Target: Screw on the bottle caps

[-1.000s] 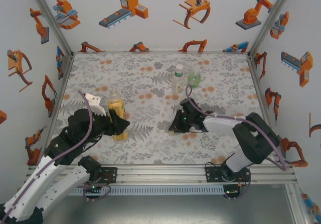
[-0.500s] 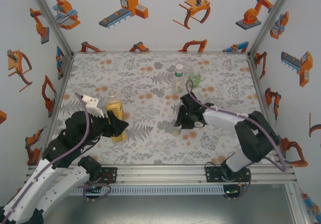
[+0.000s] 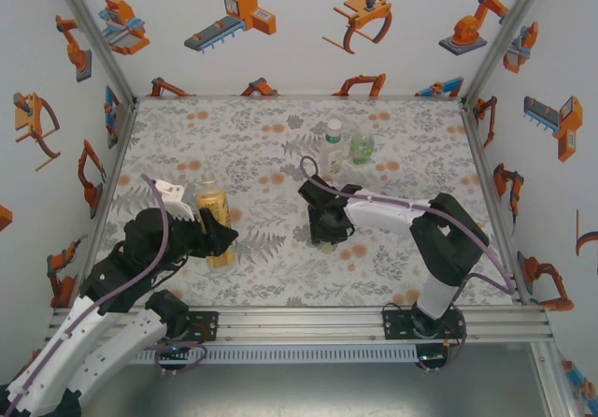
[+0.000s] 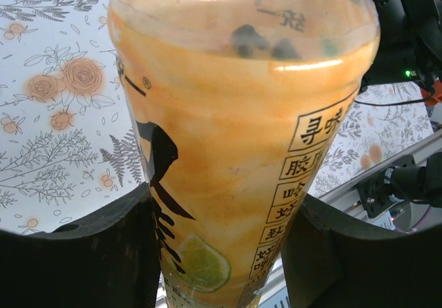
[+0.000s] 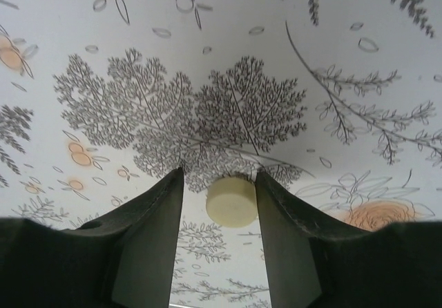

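Down at the table [image 5: 228, 59] went the commentary's eye: the right gripper [image 5: 219, 181] had its jaws partway open, straddling a pale yellow cap [image 5: 232, 201]. The cap lay flat on the patterned surface. It sat close against one finger, with a sliver of daylight at the other, so nothing was gripped yet.

Over on the left, the left gripper [image 3: 218, 237] was clamped round the body of the orange bottle [image 3: 213, 202]. It held the bottle upright in the air above the near left part of the table, well apart from the cap. The clear bottle [image 3: 333, 144] and the green bottle [image 3: 362, 143] stood side by side toward the back.

The step in hand, by my reading, was picking up that cap. To do it well, the jaws wanted centring first so both pads met the rim together. Otherwise the nearer finger would likely shove the cap sideways as it closed. The grip should be taken low on the cap's wall and kept level, since a tilted cap would probably cross-thread at the neck. A light squeeze would suit, as a small, slick cap could pop free. Then it should go straight up before any carry across. The orange bottle's mouth looked bare from above, though that view was too small to be sure.
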`<action>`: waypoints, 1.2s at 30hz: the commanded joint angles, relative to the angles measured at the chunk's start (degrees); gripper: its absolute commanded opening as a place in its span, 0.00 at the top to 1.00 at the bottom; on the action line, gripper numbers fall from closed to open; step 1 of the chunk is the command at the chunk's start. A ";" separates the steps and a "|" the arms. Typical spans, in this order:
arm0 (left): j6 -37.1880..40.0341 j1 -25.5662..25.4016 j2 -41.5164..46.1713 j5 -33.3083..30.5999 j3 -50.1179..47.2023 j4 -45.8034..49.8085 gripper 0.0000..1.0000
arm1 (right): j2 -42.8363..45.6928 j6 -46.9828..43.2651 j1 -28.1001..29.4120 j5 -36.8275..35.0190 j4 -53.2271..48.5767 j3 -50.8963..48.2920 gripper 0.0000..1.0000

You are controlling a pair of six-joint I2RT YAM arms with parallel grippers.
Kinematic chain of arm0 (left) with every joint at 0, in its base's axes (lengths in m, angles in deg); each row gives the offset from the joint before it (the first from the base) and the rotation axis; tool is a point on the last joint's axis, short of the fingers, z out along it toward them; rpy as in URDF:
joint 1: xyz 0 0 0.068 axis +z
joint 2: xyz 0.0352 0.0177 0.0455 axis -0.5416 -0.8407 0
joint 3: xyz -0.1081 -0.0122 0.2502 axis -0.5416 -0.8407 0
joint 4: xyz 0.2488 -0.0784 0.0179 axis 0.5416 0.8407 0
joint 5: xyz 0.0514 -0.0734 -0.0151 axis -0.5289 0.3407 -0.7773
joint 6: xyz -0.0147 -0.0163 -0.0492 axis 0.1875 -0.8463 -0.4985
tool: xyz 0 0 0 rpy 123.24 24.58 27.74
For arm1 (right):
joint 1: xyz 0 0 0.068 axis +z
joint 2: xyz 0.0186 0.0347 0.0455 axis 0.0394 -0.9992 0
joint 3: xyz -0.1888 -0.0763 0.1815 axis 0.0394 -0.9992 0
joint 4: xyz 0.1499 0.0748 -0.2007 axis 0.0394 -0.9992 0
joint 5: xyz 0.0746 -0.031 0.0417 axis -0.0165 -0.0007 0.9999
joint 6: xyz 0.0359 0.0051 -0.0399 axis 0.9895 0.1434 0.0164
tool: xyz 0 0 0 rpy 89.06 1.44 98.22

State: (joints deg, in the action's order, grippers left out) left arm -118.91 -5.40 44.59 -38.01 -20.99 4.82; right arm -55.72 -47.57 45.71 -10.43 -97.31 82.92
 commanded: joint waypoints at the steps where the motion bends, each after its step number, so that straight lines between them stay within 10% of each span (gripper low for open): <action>1: -1.12 0.20 -0.83 0.13 -0.43 -2.14 0.77 | 1.49 0.73 1.05 -2.25 -3.12 -1.24 0.56; 36: -1.47 0.15 -3.11 1.58 -0.27 -2.95 0.77 | 0.43 1.98 3.28 -1.52 -2.53 -1.13 0.60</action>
State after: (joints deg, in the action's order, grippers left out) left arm -119.39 -5.43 41.14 -37.51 -20.99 3.29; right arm -54.58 -46.46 48.57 -11.62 -99.96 82.33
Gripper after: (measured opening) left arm 0.553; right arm 0.398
